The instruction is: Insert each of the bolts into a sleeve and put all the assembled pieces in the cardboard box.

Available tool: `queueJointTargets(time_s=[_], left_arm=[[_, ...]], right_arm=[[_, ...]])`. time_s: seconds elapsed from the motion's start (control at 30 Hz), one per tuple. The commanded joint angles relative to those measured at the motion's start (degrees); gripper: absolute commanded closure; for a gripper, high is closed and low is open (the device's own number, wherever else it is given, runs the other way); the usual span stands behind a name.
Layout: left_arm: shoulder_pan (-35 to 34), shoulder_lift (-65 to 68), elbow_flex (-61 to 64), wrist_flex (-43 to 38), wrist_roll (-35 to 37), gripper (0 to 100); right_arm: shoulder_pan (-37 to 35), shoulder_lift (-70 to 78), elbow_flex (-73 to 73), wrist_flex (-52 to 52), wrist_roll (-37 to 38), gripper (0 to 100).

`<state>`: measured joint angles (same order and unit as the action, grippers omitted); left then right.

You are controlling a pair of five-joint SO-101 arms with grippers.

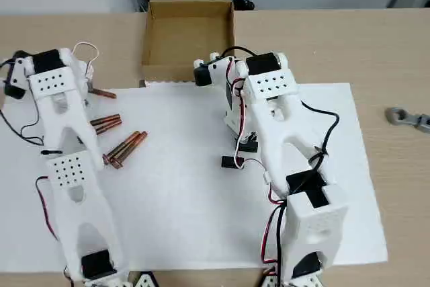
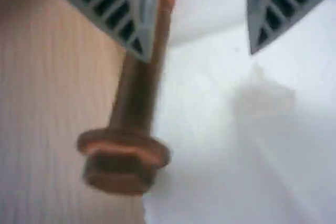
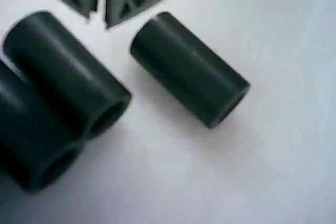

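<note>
Leftmost, the left claw [image 2: 198,48] stands spread wide over the edge of the white sheet [image 1: 181,186]. A bolt [image 2: 137,103] lies against one finger [image 2: 121,9], with the other finger well apart from it. It is copper-coloured, with a smooth shank and a flanged hex head. The shank runs up between the fingers, and the head points away from the claw, sitting where the sheet meets the wooden table [image 1: 376,45].

Four more bolts lie on the sheet to the right of that claw, toward the arm's base, as a near pair [image 1: 106,124] and a far pair [image 1: 125,148]. Each pair lies side by side.

Further right and beyond both claws, the box [image 1: 190,38] sits open-topped on the table, touching the sheet's far edge, with its brown floor in plain sight.

Next, the right claw [image 3: 101,19] has its fingers pressed almost together, gripping nothing. Three sleeves lie on the sheet just beside its tips. They are short, dark, hollow cylinders. One [image 3: 189,69] lies alone, while two [image 3: 68,74] [image 3: 26,145] lie touching side by side.

Far right of that claw, a wrench [image 1: 406,117] rests on the table.
</note>
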<state>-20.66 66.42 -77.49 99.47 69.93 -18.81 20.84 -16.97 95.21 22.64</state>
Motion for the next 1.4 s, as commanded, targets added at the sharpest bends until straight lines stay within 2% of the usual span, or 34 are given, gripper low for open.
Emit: queueJointTargets(time_s=[0.0,0.33,0.47,0.67,0.8,0.93,1.17,1.37], left_arm=[[1.1,-0.7,-2.0,1.1,0.4,88],[1.0,-0.9,-2.3,1.0,0.5,87],[0.4,-1.1,-2.5,1.0,0.0,82],[-2.8,-1.1,-2.0,1.1,-7.8,81],[-1.2,-1.5,0.9,1.2,-11.3,81],[1.0,-7.7,12.4,1.3,-15.5,81],[1.0,-27.1,35.3,1.1,-25.5,80],[1.1,-38.4,42.0,0.9,-23.9,80]], right_arm=[[0.0,-0.2,-2.2,0.0,-0.6,99.5],[0.0,-0.2,-2.2,0.1,-0.6,99.5],[0.0,-0.2,-2.2,0.1,-0.6,99.5],[0.0,-0.5,-2.2,0.1,-0.7,99.5],[0.0,-0.3,-2.2,0.2,-0.7,99.5],[0.1,-0.5,-2.2,0.3,-0.7,99.5],[3.9,-0.3,-2.2,0.2,-0.6,99.3],[4.1,-0.3,-2.2,0.1,-0.6,99.1]])
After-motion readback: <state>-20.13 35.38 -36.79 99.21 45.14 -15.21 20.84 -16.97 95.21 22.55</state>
